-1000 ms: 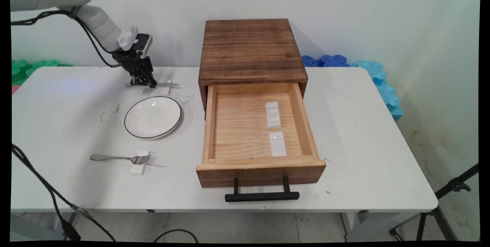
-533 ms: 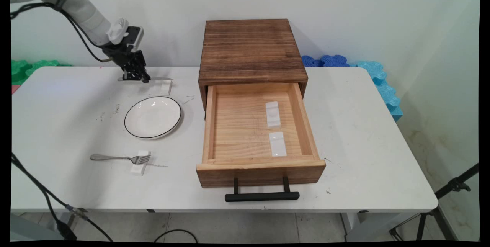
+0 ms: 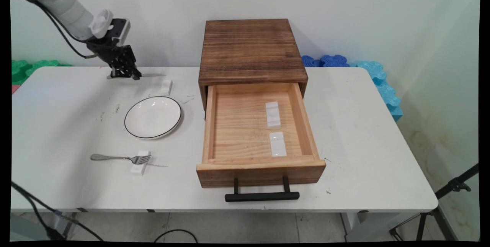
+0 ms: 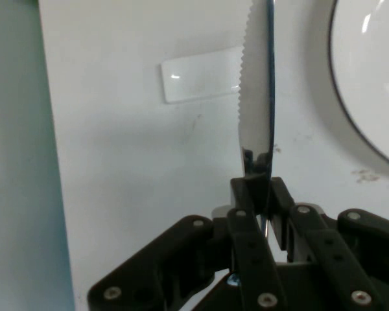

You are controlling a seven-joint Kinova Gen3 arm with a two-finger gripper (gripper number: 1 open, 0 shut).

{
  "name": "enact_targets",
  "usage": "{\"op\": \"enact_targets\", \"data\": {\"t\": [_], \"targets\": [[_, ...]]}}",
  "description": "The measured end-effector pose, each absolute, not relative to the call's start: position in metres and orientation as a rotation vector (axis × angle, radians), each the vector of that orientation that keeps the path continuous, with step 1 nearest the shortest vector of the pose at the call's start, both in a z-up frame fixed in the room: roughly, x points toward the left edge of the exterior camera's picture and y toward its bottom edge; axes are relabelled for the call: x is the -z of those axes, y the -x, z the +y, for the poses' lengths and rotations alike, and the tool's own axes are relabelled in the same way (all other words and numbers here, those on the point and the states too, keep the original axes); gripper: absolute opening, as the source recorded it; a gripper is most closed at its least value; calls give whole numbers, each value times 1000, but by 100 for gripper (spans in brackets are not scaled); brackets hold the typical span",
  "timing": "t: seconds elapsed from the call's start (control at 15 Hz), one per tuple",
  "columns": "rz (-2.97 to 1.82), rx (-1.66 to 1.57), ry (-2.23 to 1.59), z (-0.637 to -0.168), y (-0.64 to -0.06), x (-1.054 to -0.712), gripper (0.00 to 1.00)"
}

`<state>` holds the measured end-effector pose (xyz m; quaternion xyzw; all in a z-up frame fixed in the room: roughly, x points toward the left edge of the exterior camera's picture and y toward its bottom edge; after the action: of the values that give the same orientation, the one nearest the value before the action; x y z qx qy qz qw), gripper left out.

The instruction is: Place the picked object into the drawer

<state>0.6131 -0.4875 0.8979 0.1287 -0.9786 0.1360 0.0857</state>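
My gripper hangs above the table's far left part, shut on a steel knife. The knife lies level, its serrated blade pointing right toward the wooden box. In the hand view the blade runs up from between my fingers. A small white rest sits on the table just below and right of the blade's tip, also seen in the hand view as the white rest. A white plate with a dark rim lies nearer the camera, apart from the knife.
A wooden box has its drawer pulled open toward the camera, with two white rests inside. A fork lies on another white rest at the front left. Foam blocks stand behind the table.
My gripper has risen and drawn back to the left with the knife. The knife has come up off the white rest, which stays on the table.
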Motion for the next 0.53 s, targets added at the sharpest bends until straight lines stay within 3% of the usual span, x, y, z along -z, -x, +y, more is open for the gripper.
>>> {"op": "enact_targets", "data": {"t": [0.53], "targets": [[-2868,-399,-405,-438,-581,-937,0]]}}
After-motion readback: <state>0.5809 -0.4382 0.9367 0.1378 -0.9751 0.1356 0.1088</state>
